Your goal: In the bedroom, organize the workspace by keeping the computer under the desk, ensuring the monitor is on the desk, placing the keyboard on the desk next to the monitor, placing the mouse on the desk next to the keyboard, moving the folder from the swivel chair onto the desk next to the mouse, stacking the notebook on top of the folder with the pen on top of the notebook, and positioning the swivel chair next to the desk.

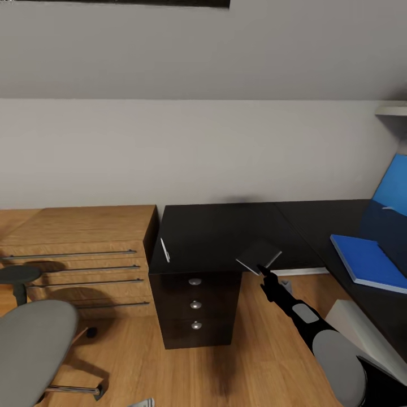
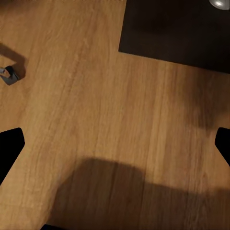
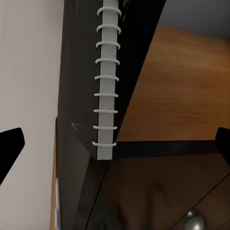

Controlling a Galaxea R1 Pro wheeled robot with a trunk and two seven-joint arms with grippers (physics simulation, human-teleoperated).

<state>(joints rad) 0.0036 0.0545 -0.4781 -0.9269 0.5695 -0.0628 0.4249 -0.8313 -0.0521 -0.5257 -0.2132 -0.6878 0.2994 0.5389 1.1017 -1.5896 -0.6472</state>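
The grey notebook (image 1: 259, 255) sits at the front edge of the black desk (image 1: 226, 232), its spiral binding (image 3: 106, 86) seen edge-on in the right wrist view. My right gripper (image 1: 264, 273) is just in front of it, open, black fingertips (image 3: 10, 146) wide apart on either side of the notebook's edge. The pen (image 1: 164, 250) lies near the desk's left front corner. On the desk's right wing rests the blue folder (image 1: 367, 261). The swivel chair (image 1: 34, 345) stands at lower left. My left gripper (image 2: 115, 143) hangs open over bare wood floor.
A wooden dresser (image 1: 85, 249) with bar handles adjoins the desk's left side. The three-knob pedestal (image 1: 195, 308) stands under the desk; its base (image 2: 177, 28) is close to my left gripper. A pale box (image 1: 353, 322) sits low at right, a blue panel (image 1: 393, 189) behind the folder.
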